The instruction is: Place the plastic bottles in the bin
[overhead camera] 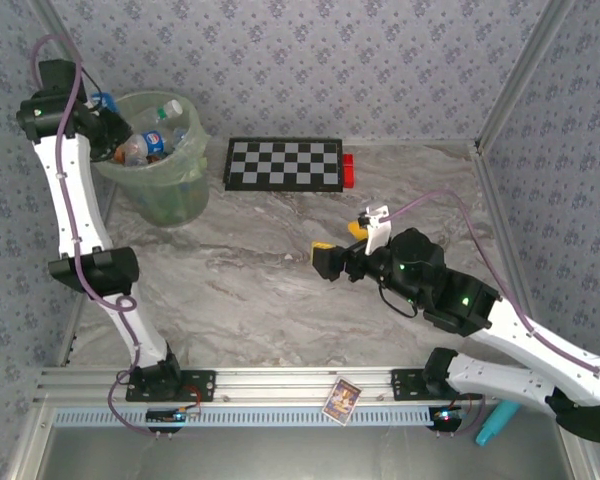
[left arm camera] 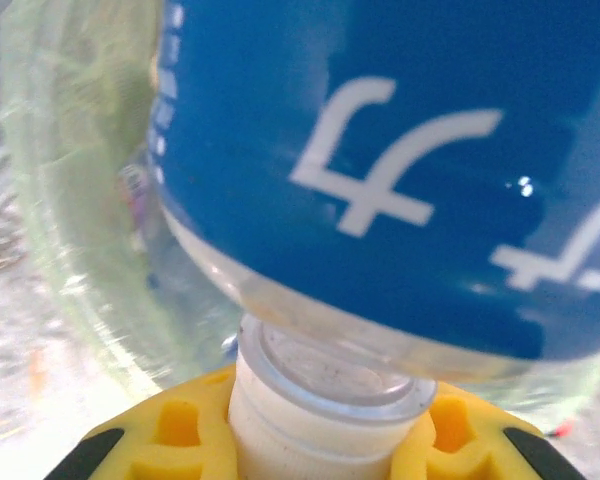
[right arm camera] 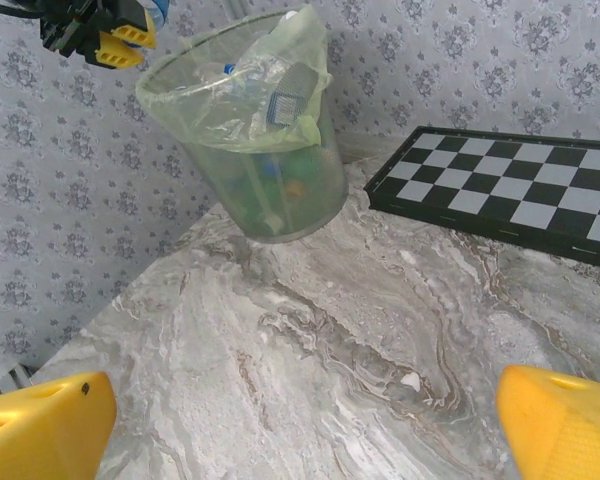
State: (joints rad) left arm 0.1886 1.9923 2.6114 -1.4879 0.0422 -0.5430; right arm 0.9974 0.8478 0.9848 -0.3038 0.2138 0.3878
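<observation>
Evidently the left tool (left arm camera: 315, 440) pinches a blue-labelled bottle (left arm camera: 400, 150) by its neck, high at the rim of the bin (overhead camera: 170, 200), probably to drop it inside; the right tool (right arm camera: 305, 435) hangs spread wide above the desk (overhead camera: 260, 300).

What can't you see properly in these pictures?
- Left wrist view: the held bottle is too close, blurred and cut off by the edges; it hides most of the bin.
- Top view: the left arm covers part of the bin's rim; the bottles inside overlap, so no count.
- Top view: the card on the front rail, too small to read.
- Right wrist view: the bag liner blurs the bottles.
</observation>
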